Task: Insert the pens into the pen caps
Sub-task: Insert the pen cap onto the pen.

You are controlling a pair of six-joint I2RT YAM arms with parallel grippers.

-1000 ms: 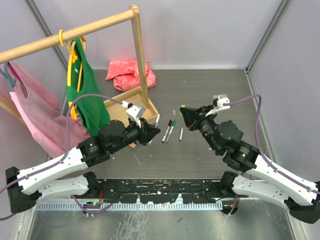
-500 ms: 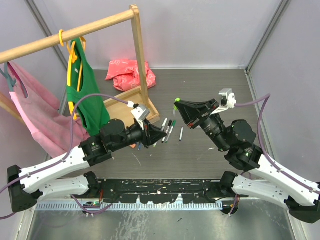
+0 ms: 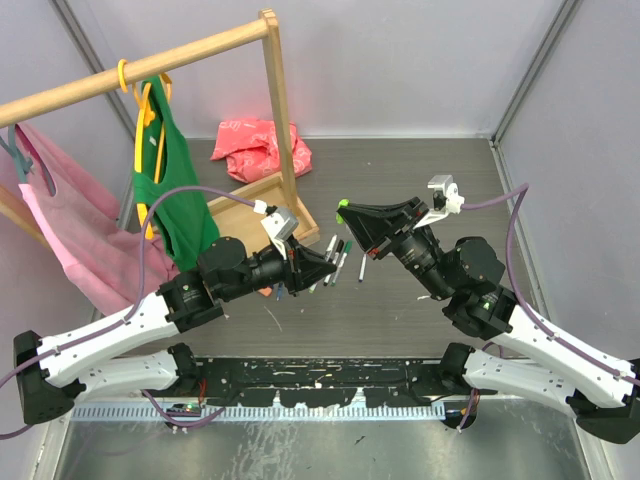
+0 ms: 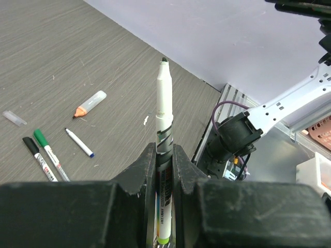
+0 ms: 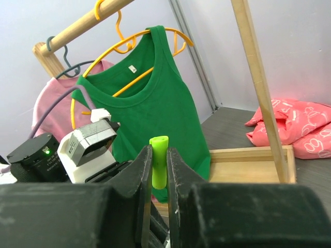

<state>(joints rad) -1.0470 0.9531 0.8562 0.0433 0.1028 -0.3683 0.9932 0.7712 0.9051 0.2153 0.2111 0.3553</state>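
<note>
Hiding half a smooth white pen [image 4: 164,103] inside the clamped left pincer [image 4: 164,154]. Burying the base of a glossy green cap [image 5: 159,164] inside the clamped right pincer [image 5: 159,152].

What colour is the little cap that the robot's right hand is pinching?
Bright green. The cap shows best in the right wrist view.

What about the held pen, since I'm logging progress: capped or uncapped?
Uncapped. The pen in the left gripper shows its bare dark tip; the green cap sits apart, in the right gripper.
</note>
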